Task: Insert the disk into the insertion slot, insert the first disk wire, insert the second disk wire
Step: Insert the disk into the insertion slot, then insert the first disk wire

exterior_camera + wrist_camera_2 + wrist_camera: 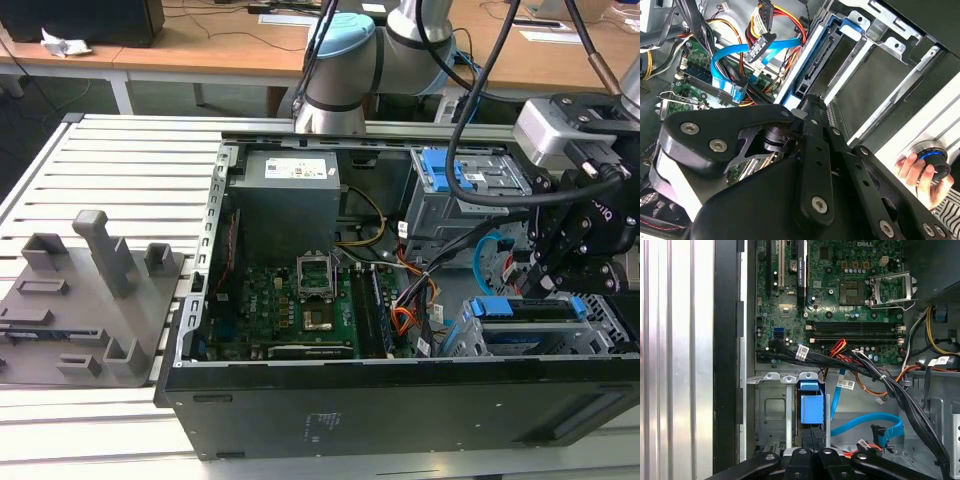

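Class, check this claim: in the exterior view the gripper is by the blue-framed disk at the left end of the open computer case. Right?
Wrong end. The exterior view shows the gripper by the disk at the view's right end of the open computer case, not the left.

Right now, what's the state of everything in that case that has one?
Case: on its side, open.
Disk: sitting in the low cage.
Low cage: holds the disk.
Blue cable: end plug loose, not in the disk.
Processor socket: empty, bracket flipped open.
Hand: right at the disk's blue end, contact unclear.
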Controlling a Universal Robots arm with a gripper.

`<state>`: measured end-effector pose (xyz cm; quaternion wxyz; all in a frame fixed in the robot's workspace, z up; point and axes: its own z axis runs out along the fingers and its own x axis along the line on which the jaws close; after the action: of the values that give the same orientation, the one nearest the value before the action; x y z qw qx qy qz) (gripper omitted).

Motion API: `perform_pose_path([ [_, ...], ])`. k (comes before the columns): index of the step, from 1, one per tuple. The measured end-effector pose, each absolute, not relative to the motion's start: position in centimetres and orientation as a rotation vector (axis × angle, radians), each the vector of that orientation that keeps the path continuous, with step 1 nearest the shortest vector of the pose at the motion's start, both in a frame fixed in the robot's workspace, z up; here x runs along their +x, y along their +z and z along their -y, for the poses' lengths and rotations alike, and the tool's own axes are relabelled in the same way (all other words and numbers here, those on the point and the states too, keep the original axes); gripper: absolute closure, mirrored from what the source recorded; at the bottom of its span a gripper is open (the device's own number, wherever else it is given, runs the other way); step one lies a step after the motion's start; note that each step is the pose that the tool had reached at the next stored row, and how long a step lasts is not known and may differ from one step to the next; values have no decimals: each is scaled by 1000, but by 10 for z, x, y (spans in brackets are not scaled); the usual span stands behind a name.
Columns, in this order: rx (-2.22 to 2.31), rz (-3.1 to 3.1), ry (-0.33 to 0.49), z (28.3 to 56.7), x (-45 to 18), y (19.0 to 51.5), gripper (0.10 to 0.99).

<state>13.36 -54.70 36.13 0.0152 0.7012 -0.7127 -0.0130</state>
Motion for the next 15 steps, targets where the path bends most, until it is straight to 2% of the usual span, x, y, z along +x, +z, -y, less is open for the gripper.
perform_pose_path([
  [9,2182,2218,-41,547,134,361,973],
  [10,2182,2218,-41,547,134,361,851],
  [11,2182,2218,-41,547,134,361,792],
  [12,2182,2218,-41,547,134,361,792],
  [13,2182,2218,-41,547,134,361,725],
  [15,2182,2218,-41,547,134,361,725],
])
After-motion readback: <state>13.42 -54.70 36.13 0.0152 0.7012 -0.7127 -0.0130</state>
